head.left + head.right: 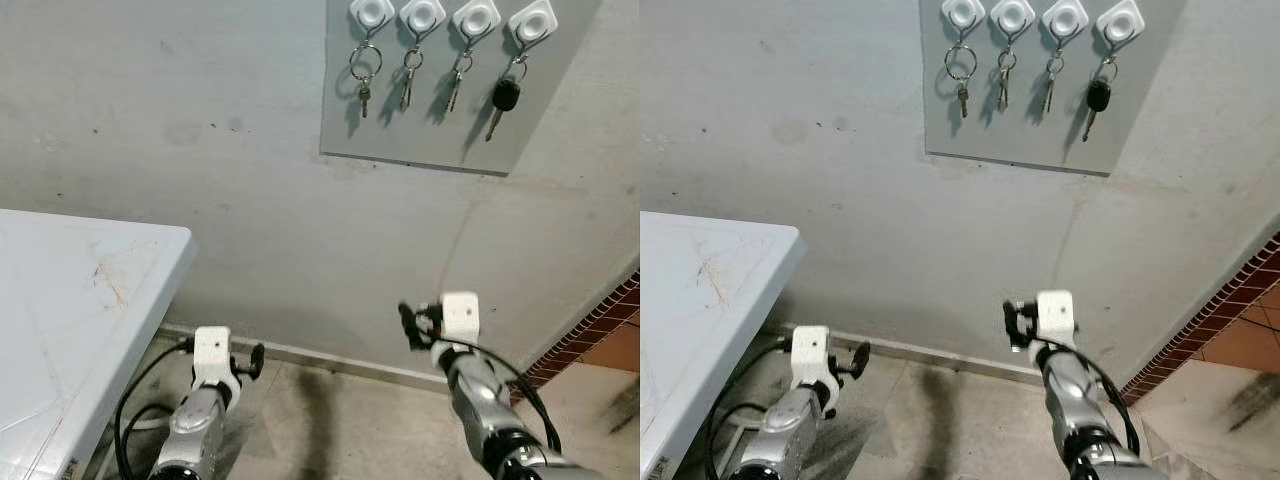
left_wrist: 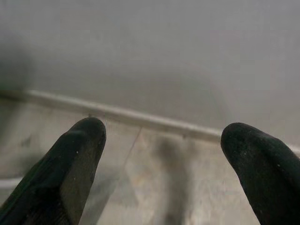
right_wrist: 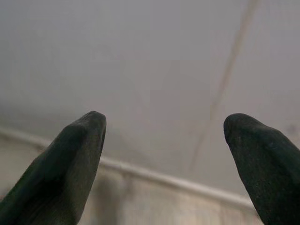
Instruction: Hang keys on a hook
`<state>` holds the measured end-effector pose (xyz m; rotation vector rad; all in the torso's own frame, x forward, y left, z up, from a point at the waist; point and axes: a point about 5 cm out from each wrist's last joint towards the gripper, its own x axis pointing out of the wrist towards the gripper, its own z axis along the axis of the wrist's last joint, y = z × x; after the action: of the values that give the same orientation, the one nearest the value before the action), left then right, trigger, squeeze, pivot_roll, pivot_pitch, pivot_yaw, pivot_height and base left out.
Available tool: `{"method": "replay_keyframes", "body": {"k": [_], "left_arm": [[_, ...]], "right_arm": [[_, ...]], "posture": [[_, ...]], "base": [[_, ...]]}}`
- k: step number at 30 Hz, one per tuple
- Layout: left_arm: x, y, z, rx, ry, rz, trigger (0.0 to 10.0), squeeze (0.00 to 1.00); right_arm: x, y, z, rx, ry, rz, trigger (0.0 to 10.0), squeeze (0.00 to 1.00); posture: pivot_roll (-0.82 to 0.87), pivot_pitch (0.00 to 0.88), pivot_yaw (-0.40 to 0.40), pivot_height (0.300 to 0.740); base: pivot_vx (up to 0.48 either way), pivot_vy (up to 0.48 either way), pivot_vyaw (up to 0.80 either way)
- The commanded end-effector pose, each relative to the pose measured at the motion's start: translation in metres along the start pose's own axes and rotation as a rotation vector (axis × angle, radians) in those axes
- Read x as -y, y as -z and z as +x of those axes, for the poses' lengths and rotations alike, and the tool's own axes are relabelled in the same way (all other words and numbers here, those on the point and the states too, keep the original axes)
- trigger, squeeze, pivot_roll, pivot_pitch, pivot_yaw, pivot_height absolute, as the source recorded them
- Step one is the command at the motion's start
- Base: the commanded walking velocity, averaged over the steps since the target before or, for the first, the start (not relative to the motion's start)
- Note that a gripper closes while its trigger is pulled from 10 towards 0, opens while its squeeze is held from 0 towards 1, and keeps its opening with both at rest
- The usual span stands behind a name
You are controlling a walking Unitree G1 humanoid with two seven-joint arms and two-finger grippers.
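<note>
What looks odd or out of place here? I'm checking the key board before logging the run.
Nothing stands out. All four white hooks on the grey board carry keys, hanging straight. Both the left gripper and right gripper are open and empty, held well above the floor.

Both eye views look forward and down from head height at the wall (image 1: 250, 200), and both take in the key board (image 1: 440, 130), the table edge (image 1: 150, 290) and both arms. Each wrist view looks along its own spread fingers at the skirting (image 2: 140, 119) where wall meets floor (image 2: 154, 187).
</note>
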<state>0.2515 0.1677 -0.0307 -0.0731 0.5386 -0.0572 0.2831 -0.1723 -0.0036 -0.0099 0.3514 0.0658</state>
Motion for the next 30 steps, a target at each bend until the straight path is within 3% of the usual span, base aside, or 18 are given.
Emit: {"method": "replay_keyframes", "body": {"k": [1,2,3,5,8,11,13,17,22,27,30], "left_arm": [[0.002,0.006,0.0,-0.029,-0.005,0.003,10.0,0.0],[0.002,0.007,0.0,-0.035,-0.006,-0.007,10.0,0.0],[0.003,0.008,0.0,-0.027,-0.011,0.002,10.0,0.0],[0.004,0.011,0.0,-0.035,-0.005,-0.002,10.0,0.0],[0.002,0.034,-0.008,-0.136,-0.022,0.11,10.0,0.0],[0.001,0.046,-0.014,-0.181,-0.028,0.096,10.0,0.0],[-0.001,0.064,-0.024,-0.238,-0.044,0.125,10.0,0.0],[-0.003,0.079,-0.033,-0.286,-0.064,0.117,10.0,0.0],[-0.006,0.087,-0.04,-0.303,-0.074,0.155,10.0,0.0],[-0.002,0.084,-0.037,-0.295,-0.064,0.2,10.0,0.0],[0.0,0.08,-0.033,-0.292,-0.059,0.156,10.0,0.0]], "right_arm": [[0.006,0.015,-0.006,-0.081,0.014,0.002,10.0,1.0],[0.006,0.019,-0.008,-0.095,0.015,0.011,10.0,1.0],[0.009,0.027,-0.013,-0.133,0.01,-0.022,10.0,0.0],[0.012,0.041,-0.021,-0.198,0.017,-0.037,10.0,0.0],[0.017,0.065,-0.037,-0.308,0.026,-0.077,10.0,0.0],[0.018,0.079,-0.047,-0.368,0.027,-0.077,10.0,0.0],[0.019,0.104,-0.068,-0.484,0.02,-0.131,10.0,0.0],[0.02,0.122,-0.086,-0.561,0.036,-0.096,10.0,0.0],[0.017,0.13,-0.095,-0.586,0.043,-0.053,10.0,0.0],[0.013,0.131,-0.094,-0.591,0.049,-0.035,10.0,0.0],[0.011,0.129,-0.091,-0.591,0.048,-0.035,10.0,0.0]], "posture": [[-0.02,0.021,-0.006,0.74],[-0.02,0.021,-0.005,0.74],[-0.02,0.019,-0.004,0.74],[-0.02,0.019,-0.004,0.74],[-0.02,0.0,-0.005,0.74],[-0.03,0.0,0.0,0.74],[-0.04,0.0,0.005,0.74],[-0.05,0.0,0.014,0.74],[-0.05,0.0,0.017,0.74],[-0.05,0.0,0.02,0.74],[-0.05,0.0,0.022,0.74]], "base": [[0.0,0.0,0.0],[0.0,0.0,0.0],[0.0,0.0,0.0],[0.0,0.0,0.0],[0.0,0.0,0.0],[0.0,0.0,0.0],[0.0,0.0,0.0],[0.0,0.0,0.0],[0.0,0.0,0.0],[0.0,0.0,0.0],[0.0,0.0,0.0]]}}
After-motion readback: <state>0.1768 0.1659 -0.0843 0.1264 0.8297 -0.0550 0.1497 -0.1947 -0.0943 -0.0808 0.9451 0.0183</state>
